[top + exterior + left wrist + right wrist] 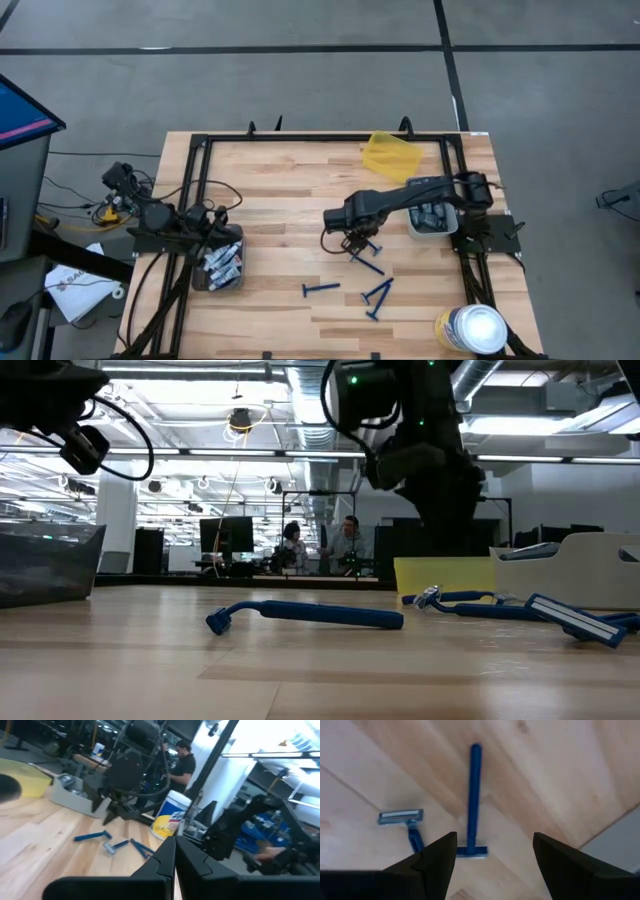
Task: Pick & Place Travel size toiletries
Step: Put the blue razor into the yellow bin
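The left end effector [205,240] is waiting at the left side of the light wooden desk [290,190], its two dark fingers [162,862] pressed together and holding nothing. Just below it in the high view, a clear plastic bin [222,272] is holding several small white-and-blue squeeze tubes [226,262].

Toward the middle of the desk, the right end effector [352,240] is hanging above the wood with its dark fingers [437,857] spread wide and nothing between them. In the right wrist view, a thin dark-blue plastic disposable razor [473,800] is lying flat on the desk directly beyond the gap between the fingers, its head nearest the end effector. A second blue razor [405,822] is lying beside it, partly hidden behind one finger. Farther from this end effector, toward the front edge of the desk, a lone blue razor [321,289] is resting apart, and a crossed pair of blue razors [378,296] is lying just to its right.

Behind the right arm, a white rectangular bin [432,222] is holding dark grey items that are too small to tell apart. A yellow sheet [389,155] is lying near the desk's far edge, and a large round canister with a white lid [470,328] is standing at the front right corner.
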You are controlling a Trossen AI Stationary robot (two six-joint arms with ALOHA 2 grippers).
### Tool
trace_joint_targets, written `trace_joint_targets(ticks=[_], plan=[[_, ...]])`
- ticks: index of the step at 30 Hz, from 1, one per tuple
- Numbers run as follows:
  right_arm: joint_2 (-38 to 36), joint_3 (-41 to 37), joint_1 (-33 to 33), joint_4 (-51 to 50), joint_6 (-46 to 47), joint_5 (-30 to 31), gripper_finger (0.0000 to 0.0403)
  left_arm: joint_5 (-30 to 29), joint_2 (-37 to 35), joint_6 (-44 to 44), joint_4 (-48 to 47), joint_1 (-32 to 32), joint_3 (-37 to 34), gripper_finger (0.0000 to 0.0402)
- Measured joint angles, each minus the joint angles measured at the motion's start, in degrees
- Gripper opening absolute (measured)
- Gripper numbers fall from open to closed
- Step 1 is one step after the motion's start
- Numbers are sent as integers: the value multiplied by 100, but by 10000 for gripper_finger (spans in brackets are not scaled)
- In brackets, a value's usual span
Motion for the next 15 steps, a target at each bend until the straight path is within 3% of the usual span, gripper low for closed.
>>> trace_joint_targets(ticks=[10,15], plan=[[9,0,-4,170,-62,-190,254,-173,250,-27,-1,2,0,4],[1,-48,-48,499,-122,-186,254,-160,325,-461,88,2,0,7]])
